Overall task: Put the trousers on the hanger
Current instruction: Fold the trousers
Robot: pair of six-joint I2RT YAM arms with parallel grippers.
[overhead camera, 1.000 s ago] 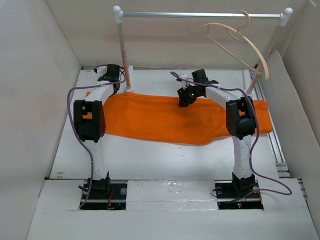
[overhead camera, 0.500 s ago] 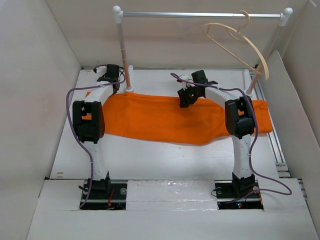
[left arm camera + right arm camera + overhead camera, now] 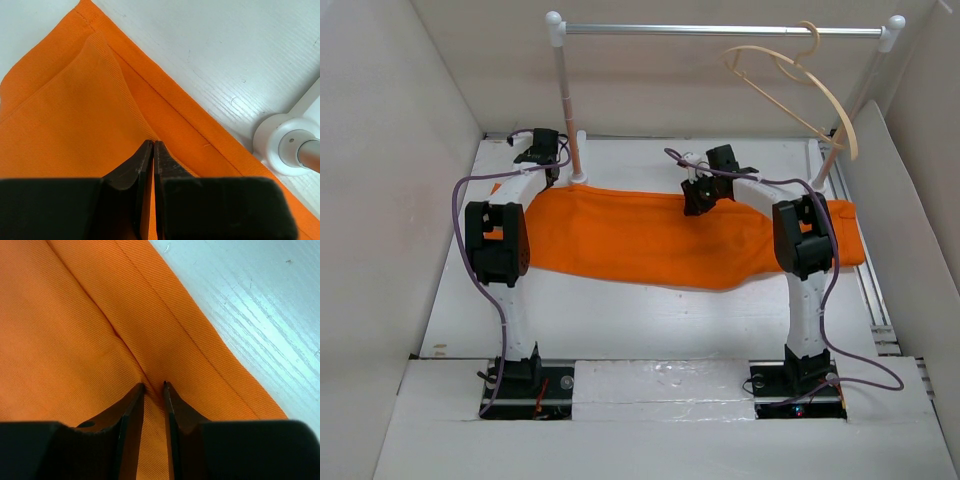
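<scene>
The trousers (image 3: 670,240) are being borne flat by the table (image 3: 620,320); the upper layer's folded edge is being pinched by the clenched left gripper (image 3: 153,145); a raised fold is being grasped between the narrowly parted jaws of the right gripper (image 3: 154,386).

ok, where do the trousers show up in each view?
Top external: the trousers lie flat across the middle of the table, spanning both arms.
Left wrist: they fill the left and bottom, with a fold pinched in the left tool.
Right wrist: they fill the left two thirds, with the right tool on a fold.
Shared landmark: the trousers' stitched far edge against the bare white table, seen in all three.
</scene>
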